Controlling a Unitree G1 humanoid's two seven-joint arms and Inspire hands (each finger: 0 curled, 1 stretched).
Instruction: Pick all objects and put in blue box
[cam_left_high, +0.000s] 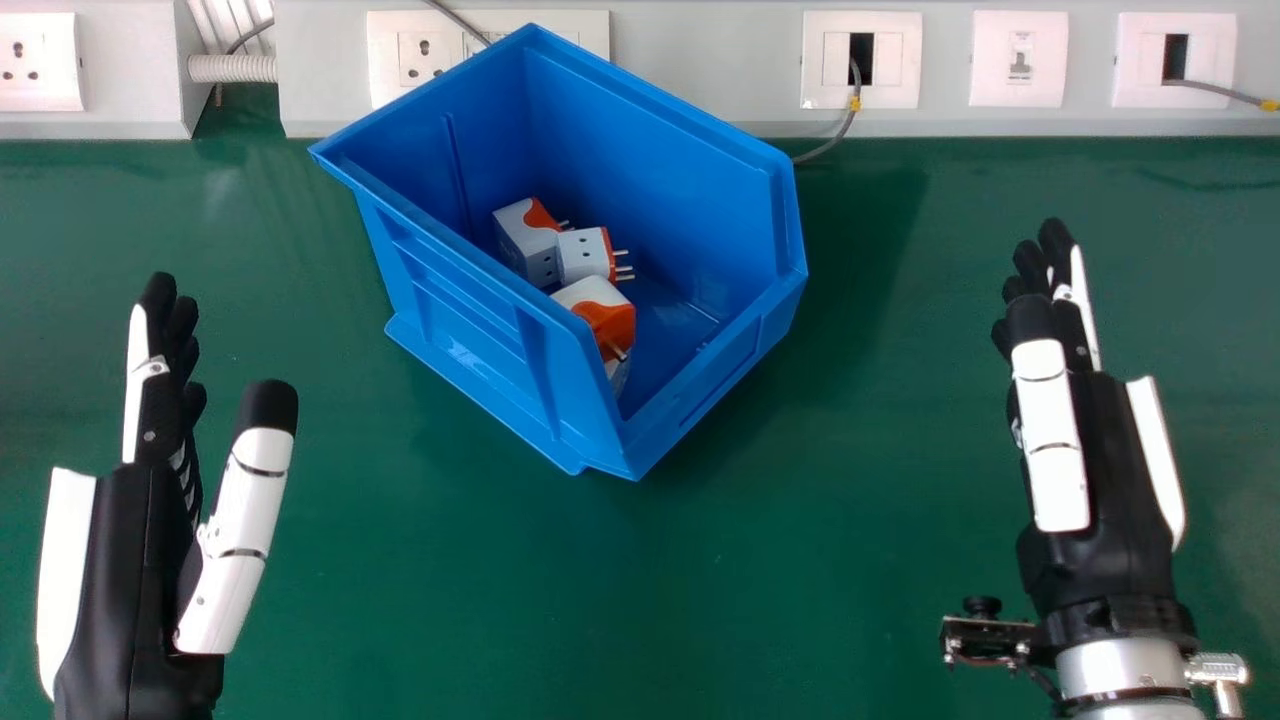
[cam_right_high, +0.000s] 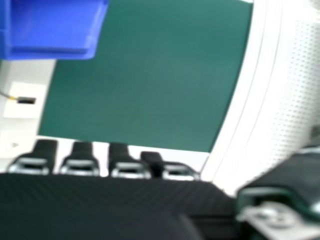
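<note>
- Left hand (cam_left_high: 130, 580) and right hand (cam_left_high: 1110, 480), nearest the head camera: both wide, fingers straight, holding nothing, well apart on either side of the box.
- Green table (cam_left_high: 800, 560); the right hand view adds a perforated white surface (cam_right_high: 297, 95) beyond its edge.
- Blue box (cam_left_high: 465, 350) on the table; the head view looks down inside.
- White-and-orange plug adapters (cam_left_high: 585, 255), at least three, in the box: placing seems finished, so next, simply keep the hands back.
</note>
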